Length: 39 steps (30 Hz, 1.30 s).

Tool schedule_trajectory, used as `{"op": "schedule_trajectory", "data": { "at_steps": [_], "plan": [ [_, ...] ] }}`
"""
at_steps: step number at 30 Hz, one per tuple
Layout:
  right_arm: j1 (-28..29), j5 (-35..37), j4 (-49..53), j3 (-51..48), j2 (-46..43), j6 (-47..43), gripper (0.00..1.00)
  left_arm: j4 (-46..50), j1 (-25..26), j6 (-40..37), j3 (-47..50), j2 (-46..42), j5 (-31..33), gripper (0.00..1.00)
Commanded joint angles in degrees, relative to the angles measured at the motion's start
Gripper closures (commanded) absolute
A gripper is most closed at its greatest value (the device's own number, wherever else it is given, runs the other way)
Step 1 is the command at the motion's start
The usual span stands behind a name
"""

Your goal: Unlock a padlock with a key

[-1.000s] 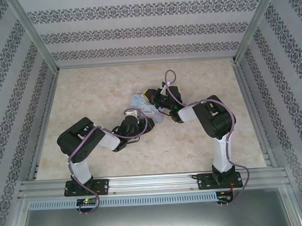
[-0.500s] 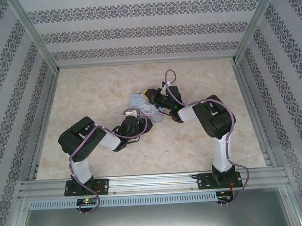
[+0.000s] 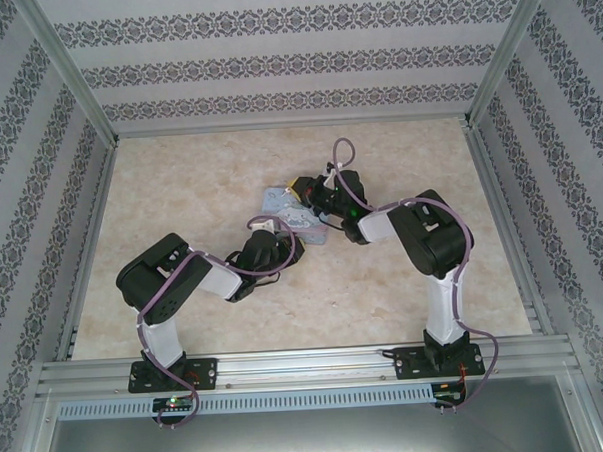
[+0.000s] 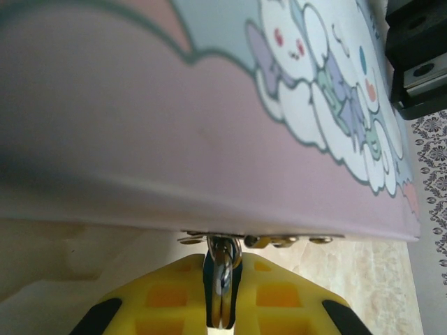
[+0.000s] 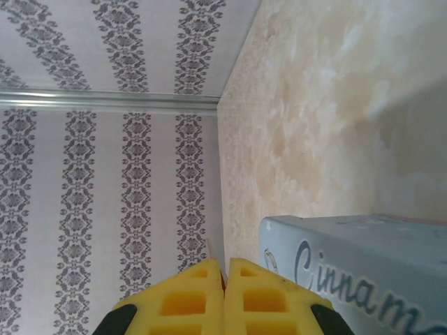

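Padlock (image 4: 222, 283) edge-on in L jaws, long axis toward tin (image 4: 140, 125).

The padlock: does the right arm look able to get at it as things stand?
Probably not yet. The padlock hangs at the latch of the tin, pinched between the fingers of the left gripper, which cover both its sides. The right gripper, shut, points past the tin toward the wall.

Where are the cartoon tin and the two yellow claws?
cartoon tin (image 4: 174, 125), left wrist view, pink printed face.
left gripper (image 4: 222, 272), left wrist view, between fingertips.
right gripper (image 5: 224, 269), right wrist view, between fingertips.
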<state>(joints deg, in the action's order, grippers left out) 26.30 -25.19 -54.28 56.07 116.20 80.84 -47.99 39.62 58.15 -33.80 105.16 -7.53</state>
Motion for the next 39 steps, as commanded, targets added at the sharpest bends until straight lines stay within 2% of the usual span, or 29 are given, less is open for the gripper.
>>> {"op": "schedule_trajectory", "data": {
  "at_steps": [1, 8, 17, 20, 28, 39],
  "plan": [
    [-2.57, -1.8, 1.7, -1.06, -5.42, -2.14, 1.0, 2.43, -0.9, 1.42, -1.01, -1.3, -1.16, 1.0],
    [-5.54, -6.15, 3.29, -8.55, -16.46, -5.7, 1.0, 6.99, -1.49, 1.45, -0.47, -5.32, -1.7, 1.0],
    [-5.12, -12.77, 3.74, -24.59, -30.82, -10.04, 1.0, 13.73, -3.9, 0.7, -0.89, -11.47, -4.49, 1.0],
    [-4.01, -13.05, 4.19, -30.11, -34.05, -10.39, 1.0, 15.56, -4.61, 0.51, -1.43, -13.14, -6.45, 1.0],
    [2.13, -8.18, 2.07, -40.16, -35.83, -11.63, 1.0, 16.51, -5.33, 2.99, -2.95, -14.79, -11.89, 1.0],
    [3.84, -5.6, -2.26, -41.02, -32.89, -9.66, 1.0, 15.03, -5.69, 9.33, -4.44, -15.08, -17.58, 1.0]
  ]
}}
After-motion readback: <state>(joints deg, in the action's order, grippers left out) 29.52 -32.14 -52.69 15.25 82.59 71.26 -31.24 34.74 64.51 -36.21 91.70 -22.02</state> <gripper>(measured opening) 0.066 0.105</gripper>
